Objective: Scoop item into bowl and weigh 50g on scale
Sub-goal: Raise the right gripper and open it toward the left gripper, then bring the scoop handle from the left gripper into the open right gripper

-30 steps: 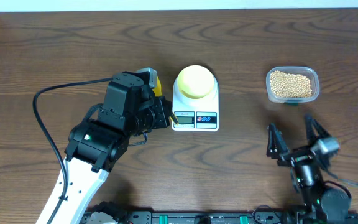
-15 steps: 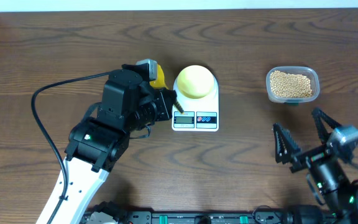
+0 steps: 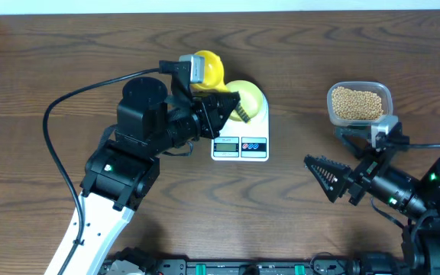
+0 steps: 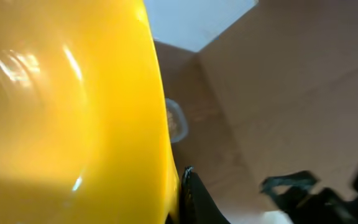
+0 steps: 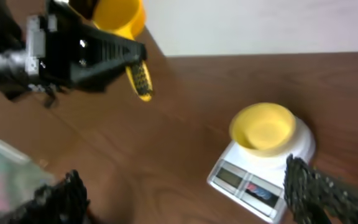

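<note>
L tool (image 3: pixel 231 101) clamps 1 scoop (image 3: pixel 207 70); 1 bowl (image 3: pixel 252 97) on 1 scale (image 3: pixel 250 130).

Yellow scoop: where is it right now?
Overhead view, left of centre: the yellow scoop is held off the table in the left gripper, just left of the bowl sitting on the scale.

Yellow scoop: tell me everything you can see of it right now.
The yellow scoop looks like glossy bright plastic: a round cup and a short handle ending in a ribbed tip. The left pincer is shut on the handle and is the only thing touching it. It is held in the air, tilted. From overhead its tip overlaps the bowl on the scale. Whether it holds anything cannot be told.
</note>
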You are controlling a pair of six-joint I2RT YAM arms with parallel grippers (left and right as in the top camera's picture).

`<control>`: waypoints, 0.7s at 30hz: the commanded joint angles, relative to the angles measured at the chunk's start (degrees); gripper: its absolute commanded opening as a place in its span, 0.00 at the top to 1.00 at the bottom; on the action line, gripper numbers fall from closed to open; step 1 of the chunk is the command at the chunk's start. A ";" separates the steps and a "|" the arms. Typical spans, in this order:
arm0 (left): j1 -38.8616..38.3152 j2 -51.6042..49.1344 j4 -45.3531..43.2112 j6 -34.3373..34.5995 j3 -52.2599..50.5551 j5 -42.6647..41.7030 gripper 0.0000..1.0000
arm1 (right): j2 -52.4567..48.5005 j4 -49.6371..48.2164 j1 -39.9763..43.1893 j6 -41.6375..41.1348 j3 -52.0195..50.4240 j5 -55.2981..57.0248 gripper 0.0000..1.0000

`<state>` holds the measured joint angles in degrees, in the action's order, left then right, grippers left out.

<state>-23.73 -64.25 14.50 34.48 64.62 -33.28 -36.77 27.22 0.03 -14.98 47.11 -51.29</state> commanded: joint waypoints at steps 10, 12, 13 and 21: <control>-8.17 -0.11 -15.04 2.73 0.33 -1.66 0.93 | -2.64 -10.51 0.28 -26.18 1.29 -11.15 0.01; -8.57 -0.11 -15.02 3.45 0.33 -0.57 0.93 | -2.64 -13.99 0.28 -29.68 1.29 -13.73 0.01; -8.61 -0.11 -15.08 4.28 0.33 -0.35 0.93 | -2.64 -15.98 0.28 -32.24 1.29 -14.78 0.01; -8.61 -0.11 -20.39 13.44 0.33 -0.31 0.93 | -2.64 -21.75 0.24 -42.86 1.29 -15.63 0.01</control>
<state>-32.16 -64.34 -3.68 42.17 64.62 -34.13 -39.59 5.76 0.03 -52.29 47.33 -65.98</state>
